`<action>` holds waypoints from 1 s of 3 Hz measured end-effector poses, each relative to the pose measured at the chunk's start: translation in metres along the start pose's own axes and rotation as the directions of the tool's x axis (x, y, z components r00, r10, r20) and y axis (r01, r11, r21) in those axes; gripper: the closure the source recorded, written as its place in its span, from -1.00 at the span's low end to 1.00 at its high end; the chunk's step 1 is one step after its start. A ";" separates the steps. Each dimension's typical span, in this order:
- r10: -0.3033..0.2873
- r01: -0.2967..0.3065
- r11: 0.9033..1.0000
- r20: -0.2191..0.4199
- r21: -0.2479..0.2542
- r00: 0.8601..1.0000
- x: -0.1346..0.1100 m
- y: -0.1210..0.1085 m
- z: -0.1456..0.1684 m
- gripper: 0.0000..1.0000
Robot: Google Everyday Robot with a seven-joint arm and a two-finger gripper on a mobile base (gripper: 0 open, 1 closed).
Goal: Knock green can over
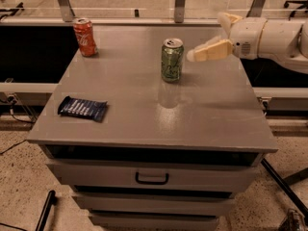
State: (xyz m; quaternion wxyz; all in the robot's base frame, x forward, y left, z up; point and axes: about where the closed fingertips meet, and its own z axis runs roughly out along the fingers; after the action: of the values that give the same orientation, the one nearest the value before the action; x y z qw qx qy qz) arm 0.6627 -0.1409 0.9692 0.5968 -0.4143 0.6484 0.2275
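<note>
The green can (pixel 172 60) stands upright near the middle of the grey cabinet top (pixel 144 114); it is pale green with darker squiggles and a silver top. My gripper (pixel 205 36) reaches in from the right at the height of the can's upper half. It is open and empty: one cream finger (pixel 210 50) points left with its tip a short way right of the can, apart from it, and the other finger (pixel 225 19) points up and back.
A red cola can (pixel 84 37) stands upright at the back left corner. A dark blue snack packet (pixel 83 108) lies flat near the front left edge. The cabinet has drawers (pixel 151 177) below. Metal rails and posts run behind the table.
</note>
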 end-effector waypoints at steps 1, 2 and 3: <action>0.075 -0.075 0.997 0.096 0.000 0.993 -0.006 -0.002 0.016 -1.00; 0.111 -0.109 0.994 0.123 -0.022 0.986 -0.006 0.004 0.028 -1.00; 0.114 -0.109 0.993 0.127 -0.051 0.985 -0.001 0.014 0.041 -1.00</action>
State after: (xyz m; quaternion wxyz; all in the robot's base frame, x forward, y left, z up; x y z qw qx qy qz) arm 0.6749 -0.1008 0.9597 0.6147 -0.3747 0.6254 0.3011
